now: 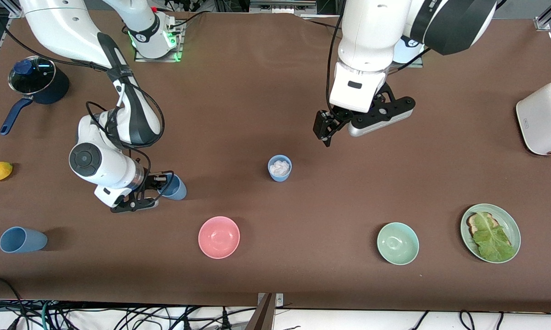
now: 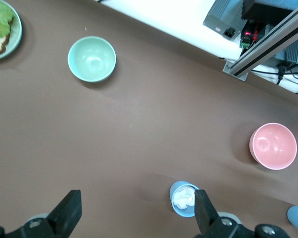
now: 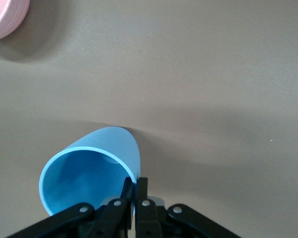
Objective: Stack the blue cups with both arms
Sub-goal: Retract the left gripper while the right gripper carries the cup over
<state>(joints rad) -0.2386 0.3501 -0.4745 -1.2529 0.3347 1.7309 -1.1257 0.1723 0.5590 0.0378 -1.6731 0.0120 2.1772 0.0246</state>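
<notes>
Blue cup (image 3: pixel 92 163) tilted near the right arm's end of the table, its rim pinched between the closed fingers of the right gripper (image 1: pixel 158 187), second blue cup (image 1: pixel 280 168) holding something white mid-table, third blue cup (image 1: pixel 22 239) standing upright, left gripper (image 1: pixel 326 130) spread wide, empty, above the table
</notes>
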